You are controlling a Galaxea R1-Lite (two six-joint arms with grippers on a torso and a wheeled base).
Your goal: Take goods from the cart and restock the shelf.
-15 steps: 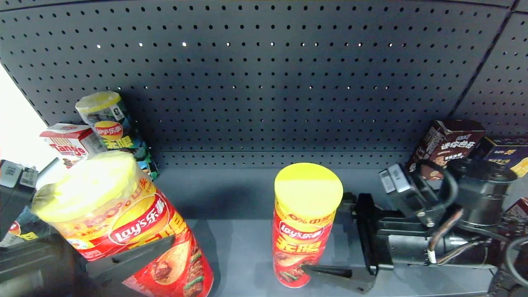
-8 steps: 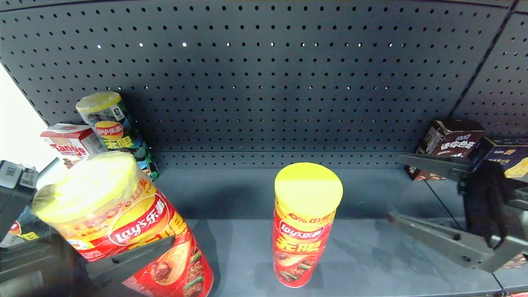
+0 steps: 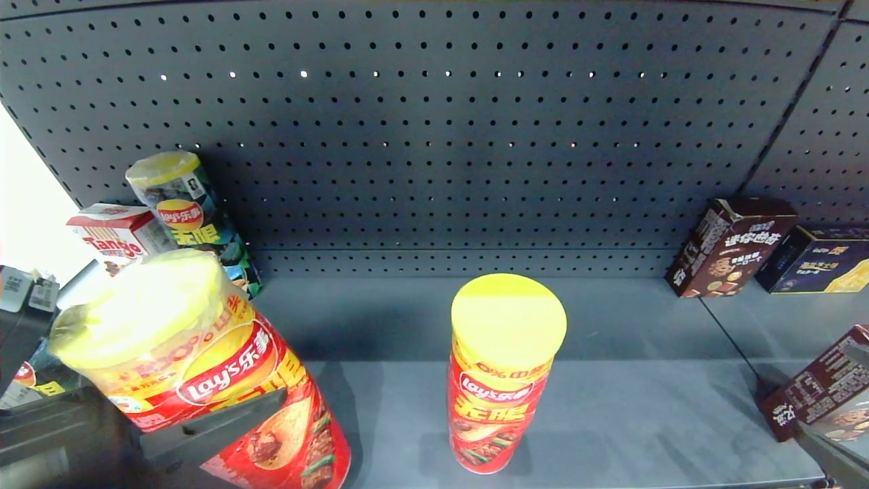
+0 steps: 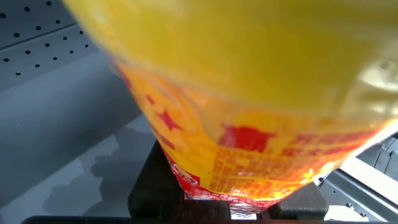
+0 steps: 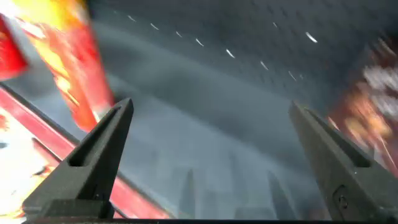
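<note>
Head view
- Shelf (image 3: 645, 407): grey floor, perforated back panel (image 3: 434, 136).
- Left gripper (image 3: 224, 418) at the lower left, clamped on a large red-and-yellow chip can (image 3: 204, 353) with a yellow lid. One dark finger lies across the front of the can. The can is tilted, its lid toward the left edge, and it sits over the front left of the shelf. Its base is cut off by the frame, so contact with the shelf floor cannot be told.
- Second chip can (image 3: 506, 380), same colours, stands upright on the shelf floor near the middle front, well apart from the held one.
- Back left corner: a green chip can (image 3: 187, 217) against the back panel, with a red-and-white box (image 3: 112, 234) just beside it.
- Right side: a brown box (image 3: 736, 244) and a dark blue box (image 3: 815, 261) near the back panel, and another brown box (image 3: 821, 387) at the right edge, nearer the front.

Left wrist view
- The held can's yellow wall is seen close up, seated in the dark gripper base, with the grey shelf floor beyond.

Right wrist view
- Right gripper (image 5: 210, 106): both dark fingers spread wide with nothing between them.
- Blurred beyond them: the shelf floor and back panel, with a red-and-yellow can off to one side
</note>
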